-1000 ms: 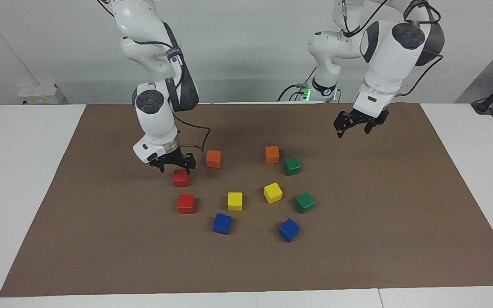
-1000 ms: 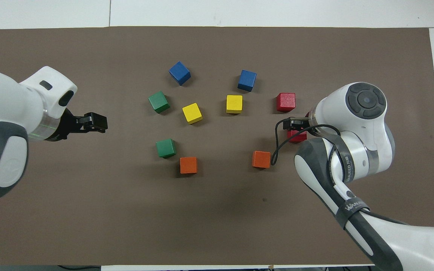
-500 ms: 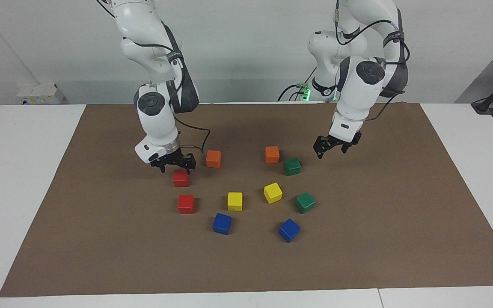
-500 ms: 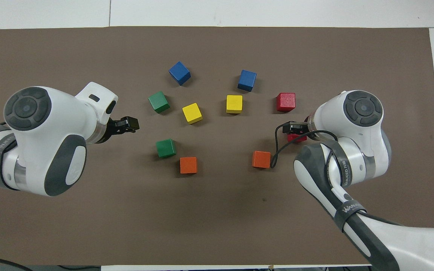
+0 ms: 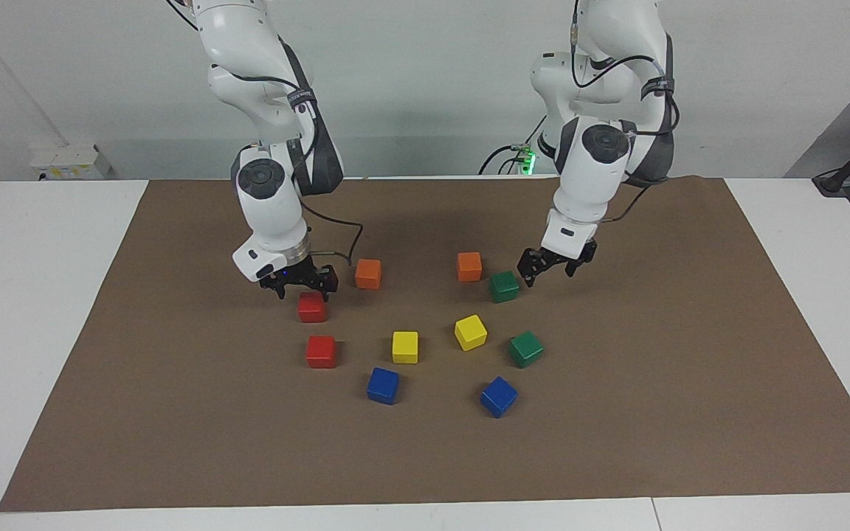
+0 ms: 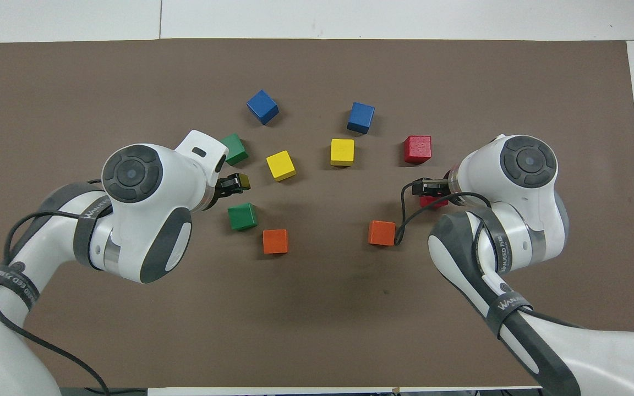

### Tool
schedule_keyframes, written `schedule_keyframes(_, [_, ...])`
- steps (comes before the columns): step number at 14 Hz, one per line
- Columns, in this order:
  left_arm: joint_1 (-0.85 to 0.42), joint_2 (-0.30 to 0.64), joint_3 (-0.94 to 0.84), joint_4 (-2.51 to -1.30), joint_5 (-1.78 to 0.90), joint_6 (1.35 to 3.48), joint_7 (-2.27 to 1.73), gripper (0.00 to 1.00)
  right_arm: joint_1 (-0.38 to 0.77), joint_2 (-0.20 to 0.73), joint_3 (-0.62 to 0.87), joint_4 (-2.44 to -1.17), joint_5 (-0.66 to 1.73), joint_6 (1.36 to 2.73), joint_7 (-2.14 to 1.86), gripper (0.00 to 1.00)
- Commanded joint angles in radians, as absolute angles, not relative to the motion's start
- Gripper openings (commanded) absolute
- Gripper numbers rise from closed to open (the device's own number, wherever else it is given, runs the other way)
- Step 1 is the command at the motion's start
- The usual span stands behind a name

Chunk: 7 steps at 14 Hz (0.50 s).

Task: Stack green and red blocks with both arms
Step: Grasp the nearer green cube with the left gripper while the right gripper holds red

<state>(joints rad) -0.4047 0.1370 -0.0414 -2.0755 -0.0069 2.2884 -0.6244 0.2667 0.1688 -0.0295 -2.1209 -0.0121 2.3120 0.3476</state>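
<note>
Ten small cubes lie on the brown mat (image 5: 654,413), and two of them have a gripper close by. Compared with half a second ago, the left gripper (image 5: 547,270) has moved toward the middle of the table and lower: it was well apart from the nearer green block (image 5: 504,286) and now hangs just beside it, toward the left arm's end. Its fingers are spread and hold nothing; they do not touch the block. The right gripper (image 5: 300,287) has stayed in its place over the nearer red block (image 5: 312,307), its jaws open with the tips coming down about the block's top edge; whether they touch it I cannot tell. In the overhead view this red block (image 6: 434,201) is mostly covered by the gripper.

None of the blocks has a long axis, since all are cubes. The nearer green block sits almost square to the mat's edges, beside an orange cube (image 5: 469,266). The farther green block (image 5: 526,349) is turned on its corner. The farther red block (image 5: 321,351) lies square to the mat, and the nearer red block is turned only slightly. All four lie flat and apart from each other; none is stacked yet.
</note>
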Motion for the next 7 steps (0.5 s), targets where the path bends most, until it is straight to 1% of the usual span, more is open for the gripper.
schedule_keyframes(1, [-0.442, 0.169, -0.025, -2.068, -0.017, 2.301, -0.637, 1.0, 0.267, 0.166, -0.031, -2.138, 0.0, 2.345, 0.342, 1.0])
schedule_keyframes(5, [-0.471, 0.213, -0.025, -2.072, -0.017, 2.306, -0.64, 1.0, 0.285, 0.189, -0.023, -2.137, 0.0, 2.378, 0.35, 1.0])
schedule_keyframes(7, [-0.472, 0.215, -0.025, -2.078, -0.017, 2.304, -0.647, 1.0, 0.285, 0.193, -0.023, -2.137, 0.0, 2.382, 0.351, 1.0])
